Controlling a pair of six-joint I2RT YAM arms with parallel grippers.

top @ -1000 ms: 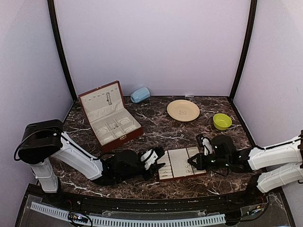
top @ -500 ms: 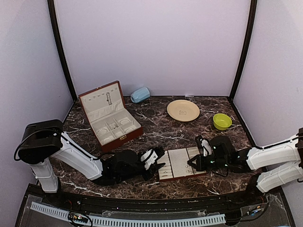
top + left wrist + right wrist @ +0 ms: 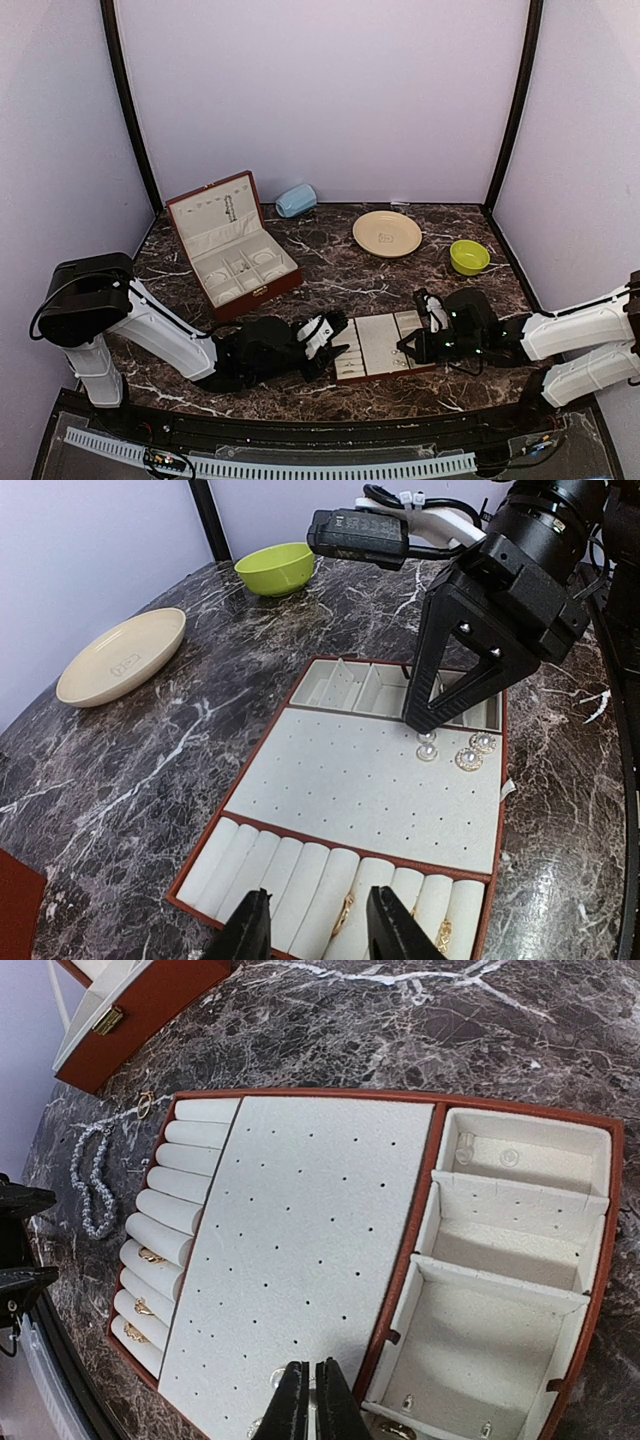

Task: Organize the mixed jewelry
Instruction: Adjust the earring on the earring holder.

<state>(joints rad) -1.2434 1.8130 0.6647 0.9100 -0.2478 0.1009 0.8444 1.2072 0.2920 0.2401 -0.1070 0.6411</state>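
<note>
on the marble table [image 3: 340,275] near the arm bases sits the cream slotted tray [image 3: 372,340]. right gripper [image 3: 425,720] is over the tray's dotted pad with jaws pressed together, tips right above a pearl earring [image 3: 427,749]; can't tell if it pinches the post. 2 more earrings [image 3: 468,759] lie just beside that one. left gripper [image 3: 320,930] is partly open over the ring rolls, nothing between its fingers. gold rings [image 3: 150,1255] sit in the roll slots. pearl strand [image 3: 93,1182] lies on the table just beside the tray's roll end, 1 small ring [image 3: 146,1103] near it. open red-brown box [image 3: 232,248], plate [image 3: 387,233] and green bowl [image 3: 469,257] stand well apart from the tray.
</note>
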